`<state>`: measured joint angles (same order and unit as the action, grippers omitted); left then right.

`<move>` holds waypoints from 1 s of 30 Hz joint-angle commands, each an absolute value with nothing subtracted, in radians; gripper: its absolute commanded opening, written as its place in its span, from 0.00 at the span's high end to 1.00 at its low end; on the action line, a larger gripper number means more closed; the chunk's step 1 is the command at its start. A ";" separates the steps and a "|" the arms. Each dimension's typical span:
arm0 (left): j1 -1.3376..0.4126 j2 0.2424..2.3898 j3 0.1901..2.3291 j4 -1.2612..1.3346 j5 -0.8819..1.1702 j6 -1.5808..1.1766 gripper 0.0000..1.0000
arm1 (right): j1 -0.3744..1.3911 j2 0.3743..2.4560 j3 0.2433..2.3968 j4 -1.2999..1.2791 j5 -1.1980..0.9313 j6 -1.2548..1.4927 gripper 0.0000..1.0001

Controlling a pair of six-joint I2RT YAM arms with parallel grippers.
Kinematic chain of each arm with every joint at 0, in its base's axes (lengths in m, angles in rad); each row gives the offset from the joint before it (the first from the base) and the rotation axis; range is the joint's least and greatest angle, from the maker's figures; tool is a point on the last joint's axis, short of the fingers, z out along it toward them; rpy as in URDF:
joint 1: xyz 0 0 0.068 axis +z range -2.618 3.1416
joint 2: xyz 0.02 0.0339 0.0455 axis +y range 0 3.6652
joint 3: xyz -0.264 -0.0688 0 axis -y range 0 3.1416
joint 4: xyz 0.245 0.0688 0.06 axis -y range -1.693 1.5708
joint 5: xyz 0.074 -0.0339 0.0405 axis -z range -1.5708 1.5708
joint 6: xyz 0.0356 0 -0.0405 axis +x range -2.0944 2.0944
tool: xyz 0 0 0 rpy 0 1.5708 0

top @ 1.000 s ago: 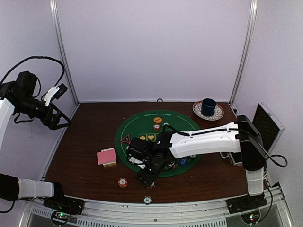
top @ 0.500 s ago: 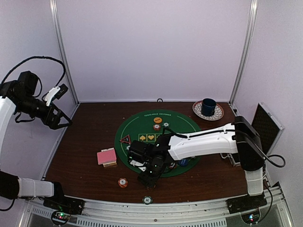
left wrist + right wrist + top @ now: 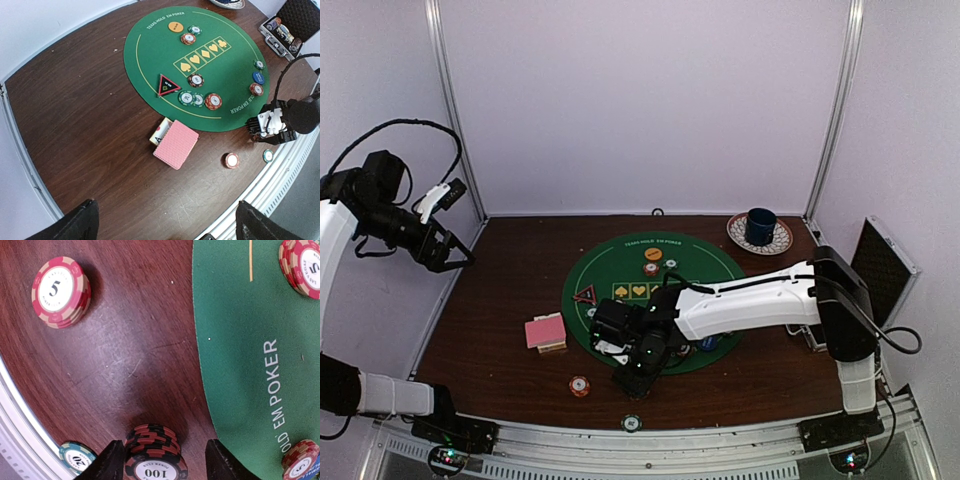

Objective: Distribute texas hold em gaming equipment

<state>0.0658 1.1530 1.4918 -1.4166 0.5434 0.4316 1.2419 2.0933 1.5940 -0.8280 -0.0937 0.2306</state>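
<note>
A stack of black-and-red "100" poker chips [image 3: 152, 455] stands on the brown table just off the green mat [image 3: 235, 365]. My right gripper [image 3: 162, 465] straddles it, open. One finger [image 3: 111, 462] is against the stack; the other finger [image 3: 220, 462] is a gap away. From above, that gripper [image 3: 635, 378] sits at the mat's near edge. My left gripper [image 3: 167, 225] hangs open and empty, high at the far left [image 3: 450, 255]. Pink-backed cards [image 3: 176, 144] lie left of the mat. The mat carries the triangle marker [image 3: 167, 85], an orange disc [image 3: 175, 27], a blue disc [image 3: 258, 77] and several chip stacks.
A red "5" chip stack [image 3: 60, 290] and a green "20" chip [image 3: 76, 456] lie on the table near the front rail. A dark blue cup on a saucer [image 3: 760, 226] stands at the back right. The metal-edged case [image 3: 287, 30] with chips sits at the right edge.
My right gripper's jaws have narrowed around the black-and-red stack, and the gripper has settled slightly lower. The left arm has barely moved.
</note>
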 commanded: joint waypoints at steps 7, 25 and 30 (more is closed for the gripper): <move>0.069 1.158 1.502 -1.421 0.564 0.426 0.02 | 1.241 2.089 1.556 -0.824 -0.128 0.214 0.38; 0.069 1.149 1.496 -1.421 0.558 0.431 0.02 | 1.247 2.062 1.558 -0.833 -0.130 0.207 0.45; 0.069 1.149 1.499 -1.423 0.559 0.431 0.02 | 1.252 2.058 1.570 -0.842 -0.131 0.204 0.46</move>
